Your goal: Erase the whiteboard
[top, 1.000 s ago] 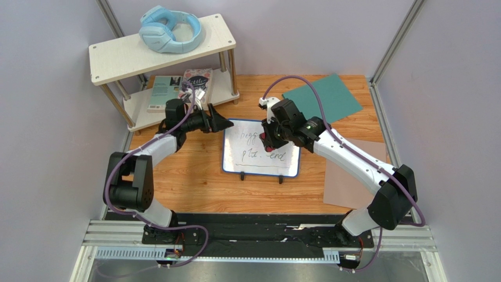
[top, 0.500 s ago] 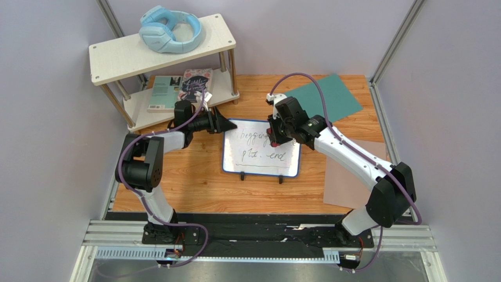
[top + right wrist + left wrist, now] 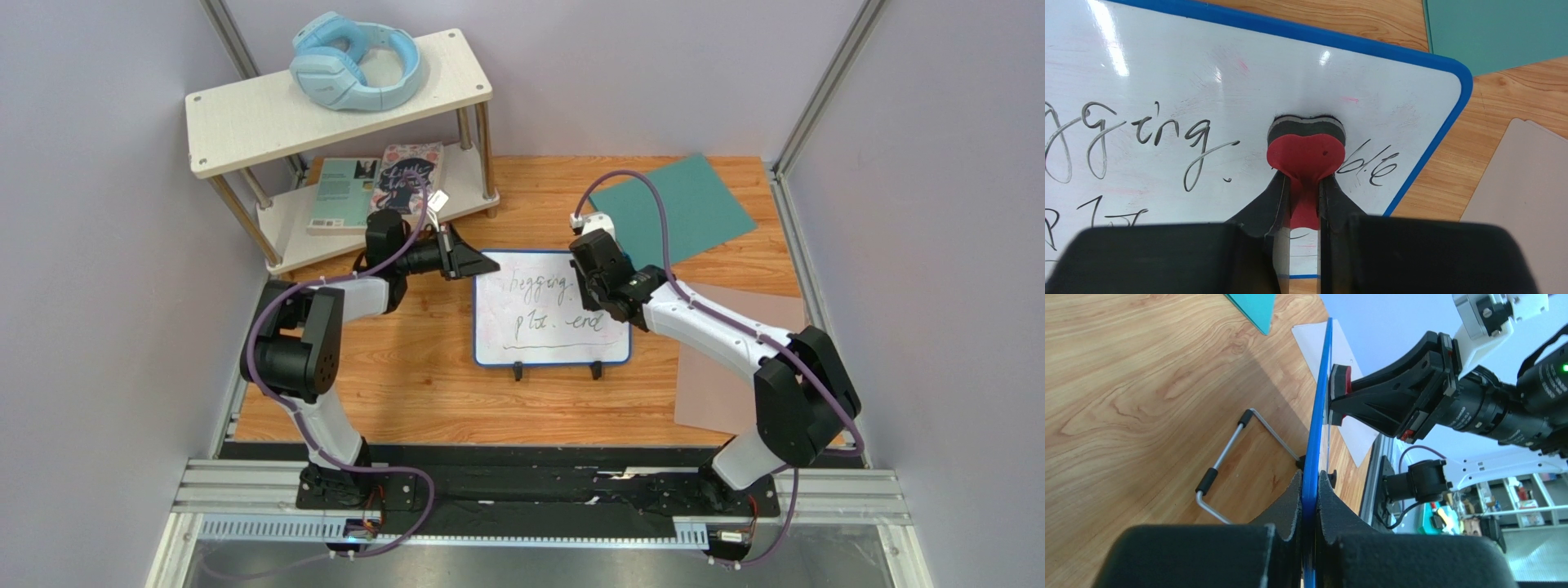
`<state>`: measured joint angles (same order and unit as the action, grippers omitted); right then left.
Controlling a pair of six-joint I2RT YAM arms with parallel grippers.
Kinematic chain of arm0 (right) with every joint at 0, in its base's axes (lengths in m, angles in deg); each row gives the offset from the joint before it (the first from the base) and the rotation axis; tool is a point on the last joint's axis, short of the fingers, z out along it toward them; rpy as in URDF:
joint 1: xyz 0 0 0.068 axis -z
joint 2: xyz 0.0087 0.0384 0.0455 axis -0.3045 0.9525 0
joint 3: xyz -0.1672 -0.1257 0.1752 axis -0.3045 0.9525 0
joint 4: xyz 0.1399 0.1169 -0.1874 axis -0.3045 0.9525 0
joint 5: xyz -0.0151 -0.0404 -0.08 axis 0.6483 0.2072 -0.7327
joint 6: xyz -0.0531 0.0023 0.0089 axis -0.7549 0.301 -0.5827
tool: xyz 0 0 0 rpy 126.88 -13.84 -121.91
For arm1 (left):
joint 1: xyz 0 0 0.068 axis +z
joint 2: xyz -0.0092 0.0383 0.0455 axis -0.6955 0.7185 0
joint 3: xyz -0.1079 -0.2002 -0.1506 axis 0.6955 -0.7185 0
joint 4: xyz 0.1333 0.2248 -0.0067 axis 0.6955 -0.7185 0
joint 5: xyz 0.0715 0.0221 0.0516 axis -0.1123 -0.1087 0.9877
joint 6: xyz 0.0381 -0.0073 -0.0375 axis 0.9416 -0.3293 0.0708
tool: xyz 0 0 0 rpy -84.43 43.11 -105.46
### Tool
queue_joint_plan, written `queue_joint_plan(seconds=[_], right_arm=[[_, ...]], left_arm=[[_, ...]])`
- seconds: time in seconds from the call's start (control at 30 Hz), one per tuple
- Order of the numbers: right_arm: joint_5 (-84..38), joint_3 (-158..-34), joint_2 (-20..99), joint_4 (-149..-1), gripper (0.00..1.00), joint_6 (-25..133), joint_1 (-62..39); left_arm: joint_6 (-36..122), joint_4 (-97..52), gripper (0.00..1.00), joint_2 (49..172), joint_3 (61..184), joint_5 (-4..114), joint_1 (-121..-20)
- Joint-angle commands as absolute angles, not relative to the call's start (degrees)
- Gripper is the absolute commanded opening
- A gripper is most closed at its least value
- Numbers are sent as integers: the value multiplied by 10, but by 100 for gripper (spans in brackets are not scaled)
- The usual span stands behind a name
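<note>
— From overhead, where does the whiteboard (image 3: 540, 321) sit?
— Mid-table on the wooden top (image 3: 405, 380), between the two arms. It is a glossy white panel in a thin blue rounded frame, with two rows of dark handwriting and a stroke beneath them. The left gripper (image 3: 472, 260) meets its left edge; the right gripper (image 3: 600, 289) is over its right part.
— And the left wrist view?
— It shows the board (image 3: 1319, 404) edge-on, a blue strip rising from between the black fingers (image 3: 1290, 502). The jaws are clenched on that frame. A wire stand (image 3: 1229, 450) props the board from behind. On the far face the right gripper (image 3: 1339, 407) presses a red-backed eraser (image 3: 1340, 380) against it.
— The right wrist view?
— It looks straight at the writing surface (image 3: 1198, 79), with reflections and faint pink smudges. The right gripper (image 3: 1303, 202) grips the eraser (image 3: 1306, 150) tight, its pad touching the board among the letters near the rounded right corner. A teal sheet (image 3: 1499, 30) and a pinkish mat (image 3: 1524, 196) lie beyond the frame.
</note>
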<state>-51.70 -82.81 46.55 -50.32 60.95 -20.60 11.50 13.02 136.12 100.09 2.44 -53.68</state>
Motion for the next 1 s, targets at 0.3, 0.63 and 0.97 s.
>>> queue_joint_plan(seconds=[0.3, 0.63, 0.97], right_arm=[[-613, -811, 514, -675, 0, 573, -304], [-538, -916, 616, -659, 0, 539, -397], [-565, -1026, 692, -592, 0, 562, -403]], left_arm=[[199, 115, 0, 1379, 992, 68, -535], [215, 83, 0, 1374, 1004, 67, -535], [227, 58, 0, 1365, 1008, 69, -535]])
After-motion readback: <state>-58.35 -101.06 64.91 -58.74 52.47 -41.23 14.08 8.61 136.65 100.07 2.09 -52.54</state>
